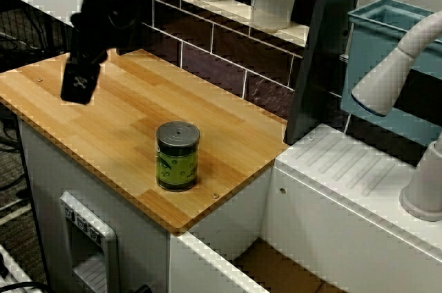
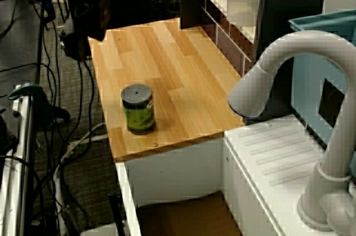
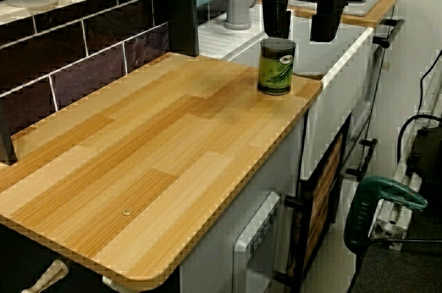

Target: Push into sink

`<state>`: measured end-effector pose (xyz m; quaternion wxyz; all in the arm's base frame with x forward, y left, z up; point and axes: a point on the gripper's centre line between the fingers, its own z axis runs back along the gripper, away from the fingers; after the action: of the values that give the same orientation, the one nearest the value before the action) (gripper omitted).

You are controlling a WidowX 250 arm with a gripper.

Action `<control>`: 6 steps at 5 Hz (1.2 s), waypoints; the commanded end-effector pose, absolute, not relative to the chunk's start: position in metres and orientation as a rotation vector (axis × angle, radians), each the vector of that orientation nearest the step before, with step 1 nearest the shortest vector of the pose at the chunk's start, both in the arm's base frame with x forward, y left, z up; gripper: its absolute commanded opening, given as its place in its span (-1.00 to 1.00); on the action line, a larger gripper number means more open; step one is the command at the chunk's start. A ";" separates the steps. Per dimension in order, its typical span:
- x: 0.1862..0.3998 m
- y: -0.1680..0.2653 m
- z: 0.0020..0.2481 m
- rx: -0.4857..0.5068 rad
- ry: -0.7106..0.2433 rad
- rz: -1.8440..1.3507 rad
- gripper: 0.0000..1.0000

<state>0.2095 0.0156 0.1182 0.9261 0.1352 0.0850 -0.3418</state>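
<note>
On the wooden counter (image 1: 124, 110) our can (image 1: 177, 155) stands upright near the sink (image 1: 276, 270) edge. We hover the gripper (image 1: 78, 83) well apart, finger gap unclear. Next, we judge: descend behind the can, push sinkward.

Light wooden plank countertop (image 1: 124, 106), rounded at the corners, butted against a dark tiled backsplash along the back edge. Standing upright on it near the corner by the white-walled sink (image 1: 207, 258): one green-labelled cylindrical can with a dark grey lid (image 1: 177, 155). Small screw heads near the edges.
</note>
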 end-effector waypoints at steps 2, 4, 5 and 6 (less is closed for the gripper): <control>0.210 0.026 0.142 0.105 0.023 -0.463 1.00; 0.210 0.026 0.142 0.105 0.023 -0.463 1.00; 0.210 0.026 0.142 0.105 0.023 -0.463 1.00; 0.212 0.022 0.115 0.149 0.031 -0.488 1.00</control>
<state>0.2024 0.0239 0.1054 0.9669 0.0686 0.0285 -0.2441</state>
